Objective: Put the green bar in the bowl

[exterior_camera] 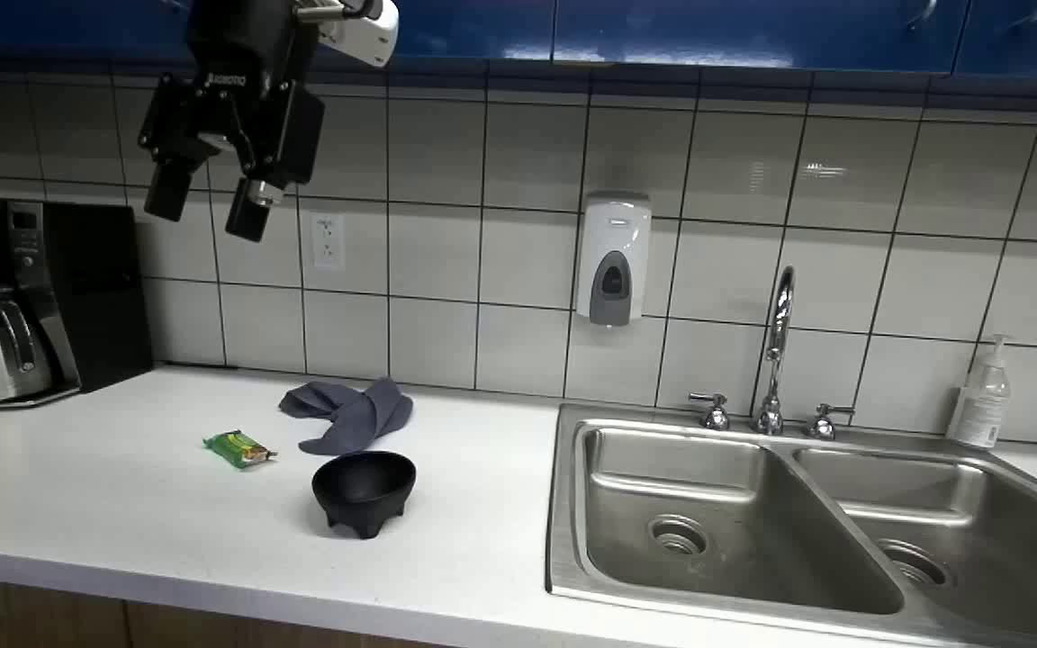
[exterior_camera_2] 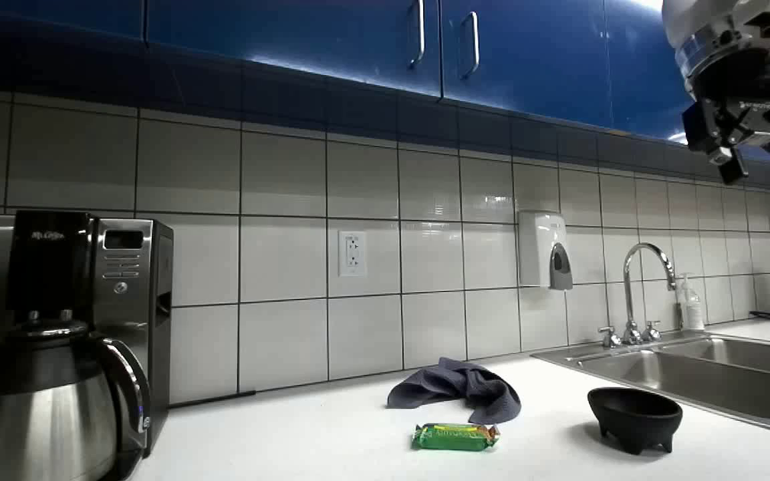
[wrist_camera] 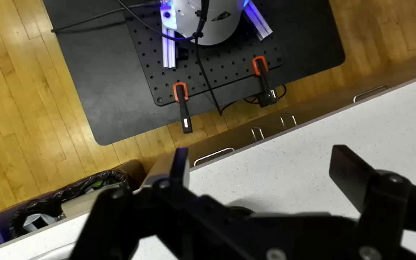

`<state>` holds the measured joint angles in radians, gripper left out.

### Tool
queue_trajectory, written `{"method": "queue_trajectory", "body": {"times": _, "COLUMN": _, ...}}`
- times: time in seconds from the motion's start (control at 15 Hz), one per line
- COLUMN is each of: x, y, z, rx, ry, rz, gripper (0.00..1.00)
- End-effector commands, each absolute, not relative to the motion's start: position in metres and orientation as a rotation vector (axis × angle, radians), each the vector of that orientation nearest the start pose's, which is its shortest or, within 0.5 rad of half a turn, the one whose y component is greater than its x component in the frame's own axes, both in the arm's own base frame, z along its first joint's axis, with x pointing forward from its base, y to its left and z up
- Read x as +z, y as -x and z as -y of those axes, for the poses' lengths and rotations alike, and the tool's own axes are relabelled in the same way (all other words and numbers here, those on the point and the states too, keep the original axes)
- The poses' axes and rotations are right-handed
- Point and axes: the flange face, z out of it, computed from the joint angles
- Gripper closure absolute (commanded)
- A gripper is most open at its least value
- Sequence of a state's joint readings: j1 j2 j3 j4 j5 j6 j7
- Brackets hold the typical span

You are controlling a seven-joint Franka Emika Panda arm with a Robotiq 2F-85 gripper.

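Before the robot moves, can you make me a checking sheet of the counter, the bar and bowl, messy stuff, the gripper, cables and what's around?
Surface: white countertop with a metal sink set in.
Job's things: green bar lies on the countertop, outside the black bowl.
Clutter: crumpled dark cloth, touching neither.
Gripper: open, high above the countertop, holding nothing.
Cables: black, at the robot's base.
Surroundings: coffee maker, wall dispenser, blue cabinets overhead.

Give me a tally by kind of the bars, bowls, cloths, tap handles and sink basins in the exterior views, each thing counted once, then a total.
Green bar: 1
Black bowl: 1
Dark cloth: 1
Tap handles: 2
Sink basins: 2
Total: 7
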<state>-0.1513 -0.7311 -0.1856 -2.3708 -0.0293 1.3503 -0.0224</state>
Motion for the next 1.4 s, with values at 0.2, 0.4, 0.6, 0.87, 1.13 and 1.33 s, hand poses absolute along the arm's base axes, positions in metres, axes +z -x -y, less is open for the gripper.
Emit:
{"method": "queue_trajectory", "body": {"times": 0.2, "x": 0.547, "y": -0.274, "z": 0.113, "rx": 0.420, "ry": 2.950, "rz": -0.372, "gripper": 0.00}}
{"method": "queue_trajectory", "body": {"times": 0.4, "x": 0.547, "y": -0.274, "z": 0.113, "rx": 0.420, "ry": 2.950, "rz": -0.372, "gripper": 0.00}}
{"method": "queue_trajectory", "body": {"times": 0.6, "x": 0.544, "y": -0.281, "z": 0.112, "rx": 0.417, "ry": 2.962, "rz": -0.363, "gripper": 0.00}}
{"method": "queue_trajectory", "body": {"times": 0.87, "x": 0.525, "y": -0.302, "z": 0.107, "rx": 0.446, "ry": 3.000, "rz": -0.294, "gripper": 0.00}}
{"method": "queue_trajectory", "body": {"times": 1.13, "x": 0.501, "y": -0.322, "z": 0.096, "rx": 0.488, "ry": 3.033, "rz": -0.204, "gripper": 0.00}}
{"method": "queue_trajectory", "body": {"times": 1.33, "x": 0.481, "y": -0.334, "z": 0.085, "rx": 0.513, "ry": 3.064, "rz": -0.138, "gripper": 0.00}}
